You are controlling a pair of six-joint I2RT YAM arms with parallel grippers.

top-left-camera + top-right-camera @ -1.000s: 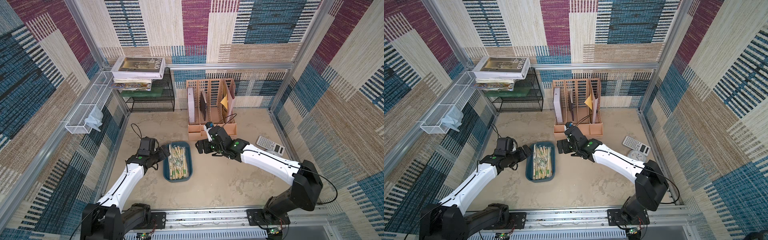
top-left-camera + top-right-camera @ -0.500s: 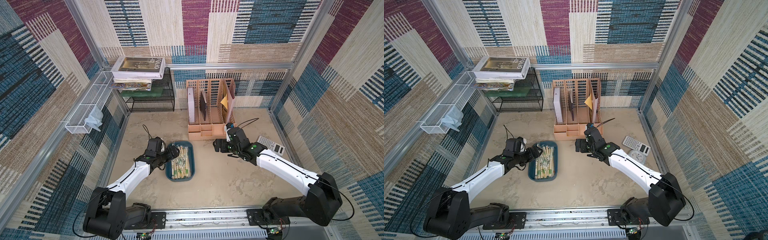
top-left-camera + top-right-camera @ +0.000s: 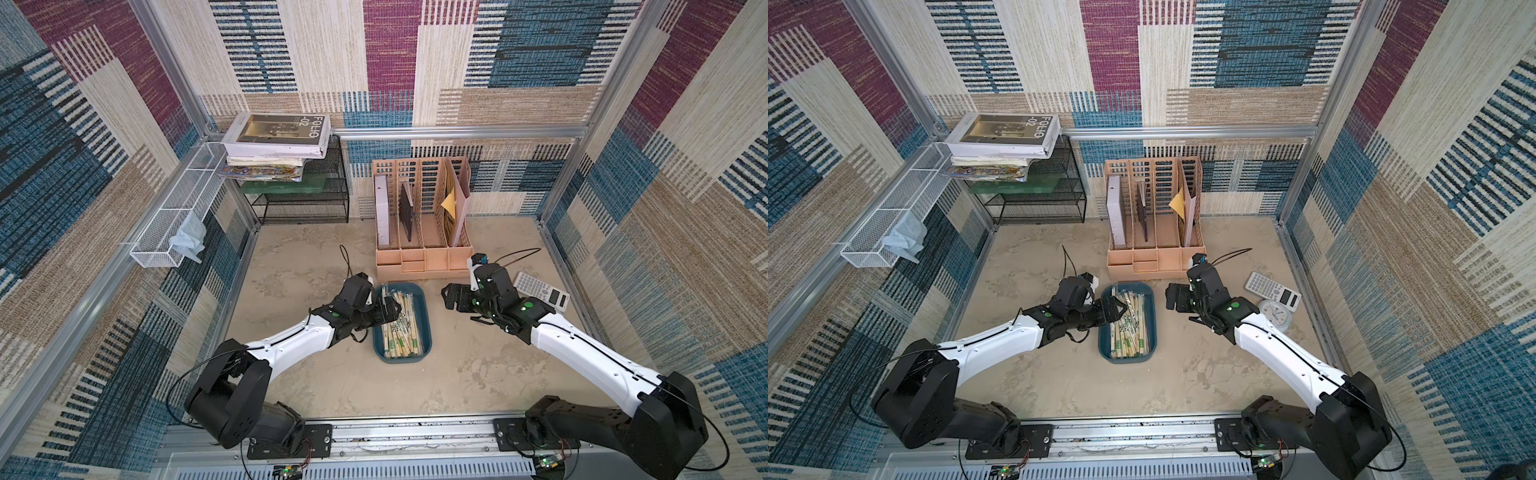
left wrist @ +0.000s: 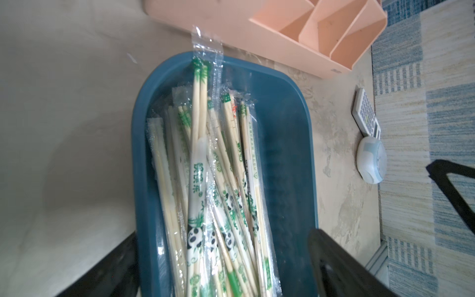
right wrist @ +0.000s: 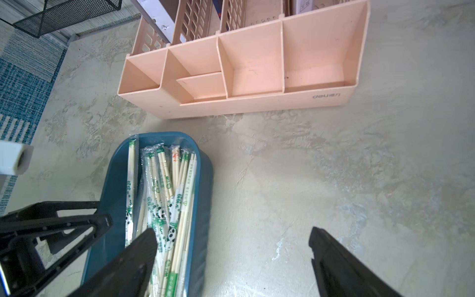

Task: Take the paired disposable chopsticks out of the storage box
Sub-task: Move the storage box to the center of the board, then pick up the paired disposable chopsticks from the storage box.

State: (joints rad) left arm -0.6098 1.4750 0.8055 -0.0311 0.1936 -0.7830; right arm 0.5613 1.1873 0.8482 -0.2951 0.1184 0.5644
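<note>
Chopstick pairs [image 3: 401,322] are all still held in the teal storage box [image 3: 423,316]. None is lifted and none is seen on the table [image 3: 332,374]. The pile is loose and crossed. One green-printed wrapped pair [image 4: 199,159] is laid on top, with its clear wrapper end poking over the rim beyond the fingertips.

Change: the left gripper [image 3: 388,311] is brought from beside the box to over it. Its fingers are spread wide. In the left wrist view the pile is framed between them and most of the box width is taken into the gap. Nothing is pinched. Contact with the wrappers cannot be told, but the gripper looks to be held above the pile.

The right gripper [image 3: 453,297] is pulled back from the box toward the calculator [image 3: 540,291]. Its fingers are also spread and empty. In the right wrist view bare table is seen between them, and the box lies behind one finger [image 5: 128,262], with its right part reaching into the gap.

Meaning: the box is being shifted to the right by the left arm, and the pick is likely given to the right arm. The stage is judged as pre-grasp, with extraction not begun. A descent and a close across the top pair are needed next.

Risks: the wrappers look slick, so neighbouring pairs may be dragged along. With the fingers spread about as wide as the box, the rim may be caught.
</note>
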